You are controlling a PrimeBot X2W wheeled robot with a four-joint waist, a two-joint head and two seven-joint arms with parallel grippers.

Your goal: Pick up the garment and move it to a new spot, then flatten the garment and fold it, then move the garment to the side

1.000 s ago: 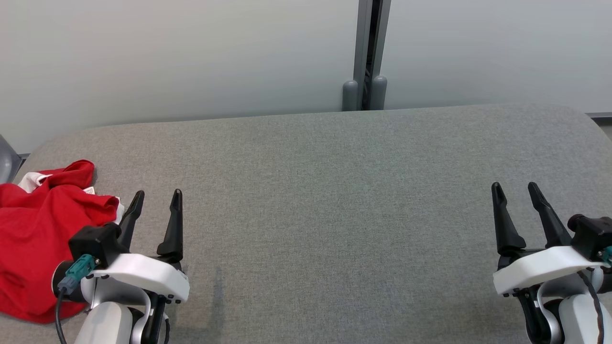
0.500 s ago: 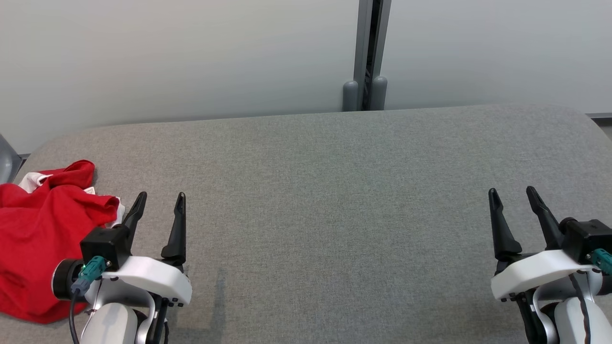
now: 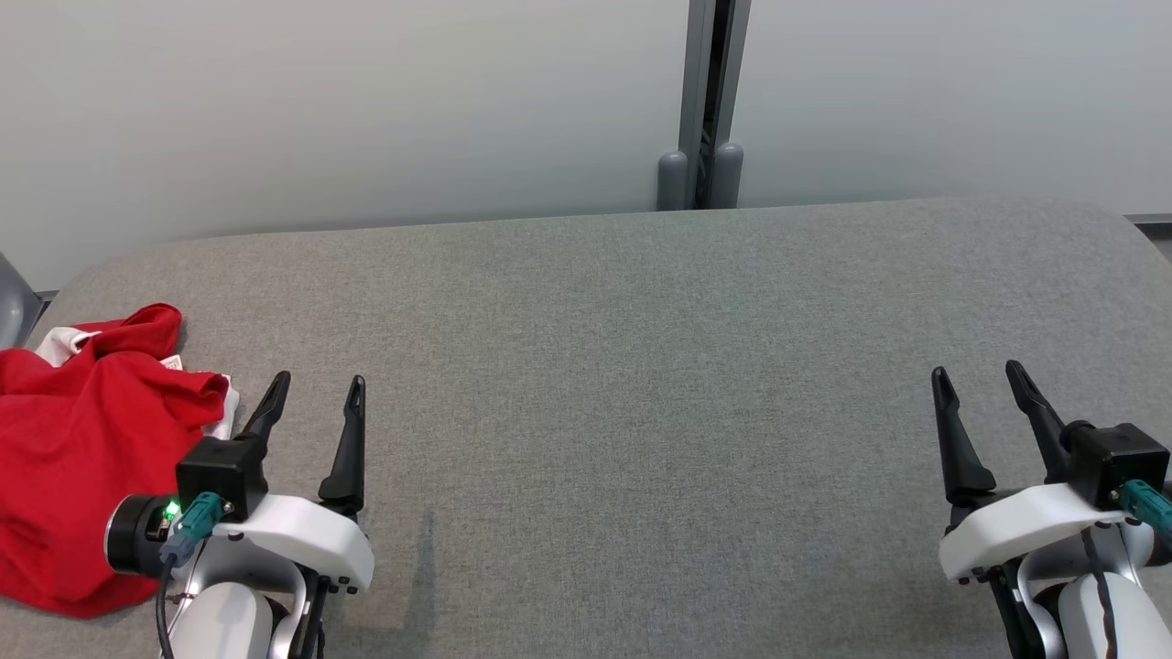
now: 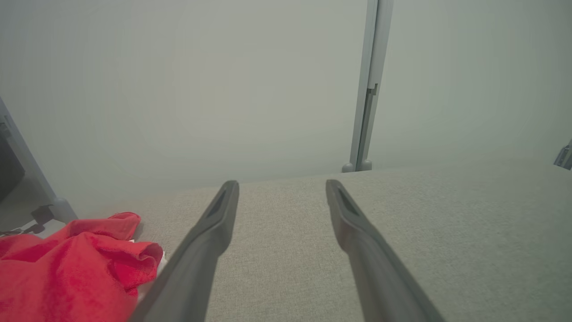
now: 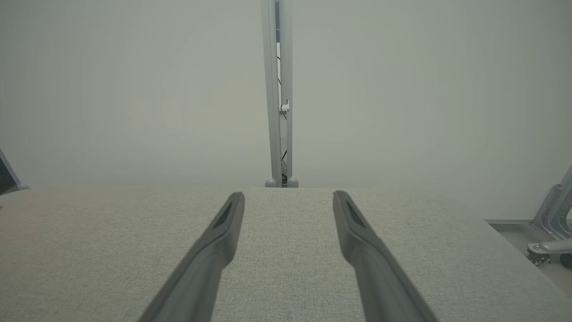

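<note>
Red garment (image 3: 73, 458) is lying crumpled at the grey table's (image 3: 623, 366) left end.
The left gripper (image 3: 320, 378) is hanging just beside it, fingers spread and empty; the right gripper (image 3: 976, 370) is hanging well apart, likewise spread and empty. The head view's edge is cutting the garment off, the left wrist (image 3: 137, 547) is hiding its near part, and white bits are peeking out, too bunched to identify.
</note>
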